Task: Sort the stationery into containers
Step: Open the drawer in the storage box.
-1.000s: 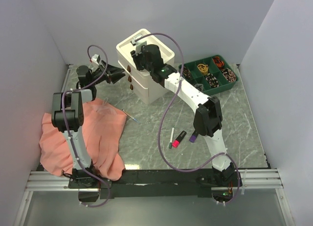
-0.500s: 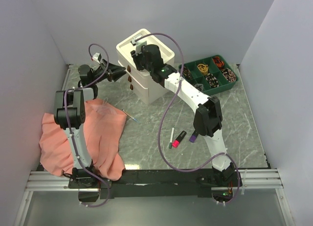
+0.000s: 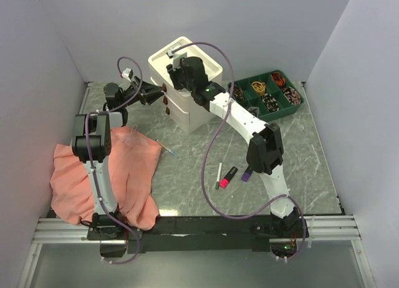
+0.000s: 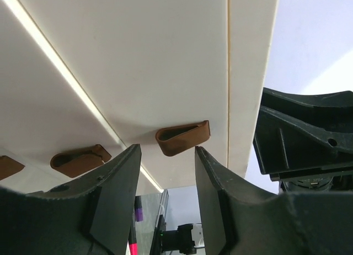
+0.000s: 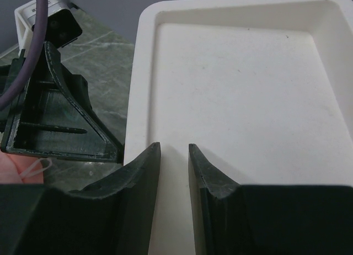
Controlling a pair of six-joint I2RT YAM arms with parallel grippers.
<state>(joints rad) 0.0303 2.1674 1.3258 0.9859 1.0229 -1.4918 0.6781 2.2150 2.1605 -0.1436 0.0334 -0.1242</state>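
Drawer handle [image 4: 183, 138] just beyond parted left fingers [image 4: 117, 202]

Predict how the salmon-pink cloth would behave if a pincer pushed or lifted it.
The cloth lies in soft folds, so it is probably floppy and would likely bunch rather than slide when pushed. Lifted at one spot, it would probably drape and hang.

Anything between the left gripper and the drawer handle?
Nothing. The left wrist view shows the left gripper open, short of the small brown drawer handle on the cream-white plastic cabinet, only bare front between.
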